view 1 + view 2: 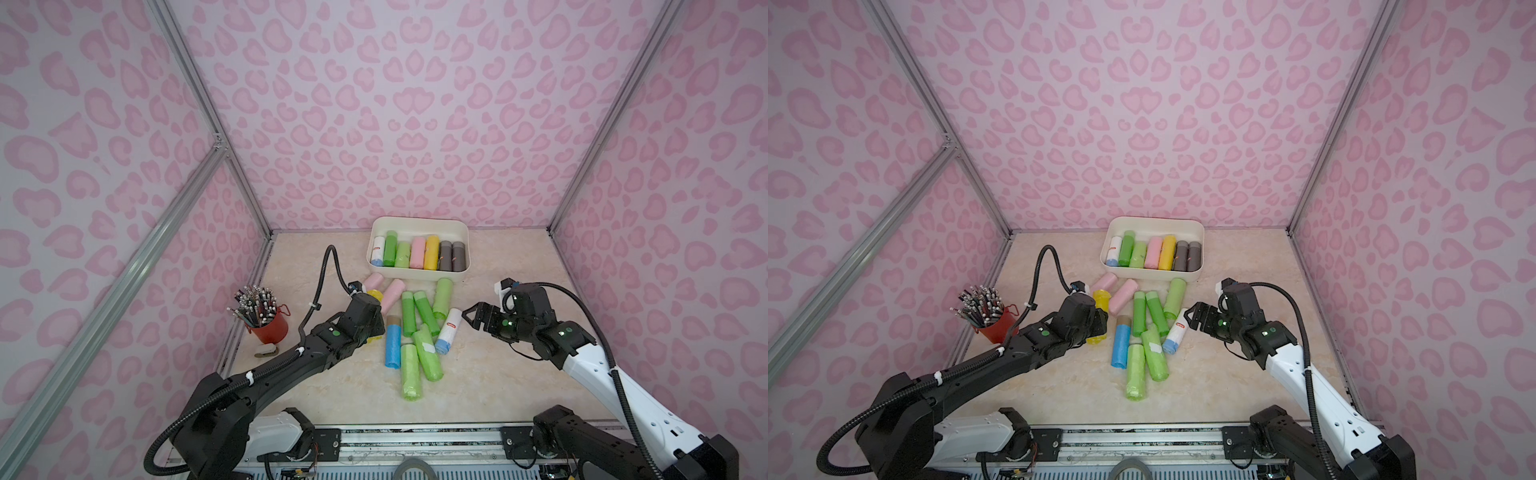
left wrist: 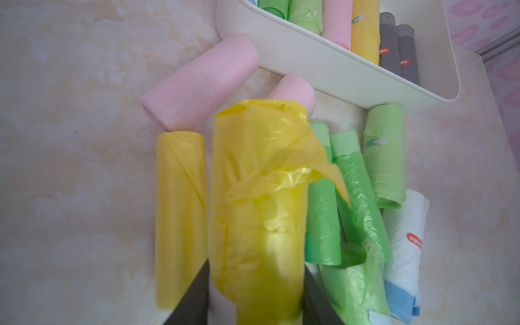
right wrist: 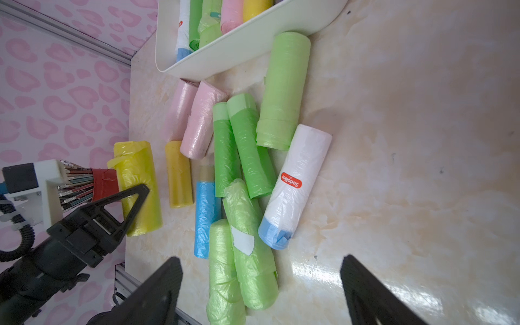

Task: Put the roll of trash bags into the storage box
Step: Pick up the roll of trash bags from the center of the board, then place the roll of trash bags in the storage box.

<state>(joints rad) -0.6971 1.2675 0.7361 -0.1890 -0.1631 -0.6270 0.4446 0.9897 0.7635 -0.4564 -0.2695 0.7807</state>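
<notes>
A yellow plastic roll of trash bags (image 2: 253, 197) is pinched by the left gripper (image 2: 256, 264) near the middle of the tabletop (image 1: 498, 374). It is held short of the cream-white rectangular storage box (image 1: 417, 272), which stands at the far edge. The right gripper (image 3: 261, 258) is spread wide.

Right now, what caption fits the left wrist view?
Left gripper jaws shut on a yellow roll, storage box ahead.

One storage box (image 1: 417, 226) holds seven rolls (image 1: 417, 251). Outside it: three light-green (image 1: 443, 297), two dark-green (image 1: 408, 313), two pink (image 1: 392, 295), two yellow (image 3: 179, 174), one blue (image 1: 392, 345), one white (image 1: 449, 330). One pencil cup (image 1: 272, 328).
</notes>
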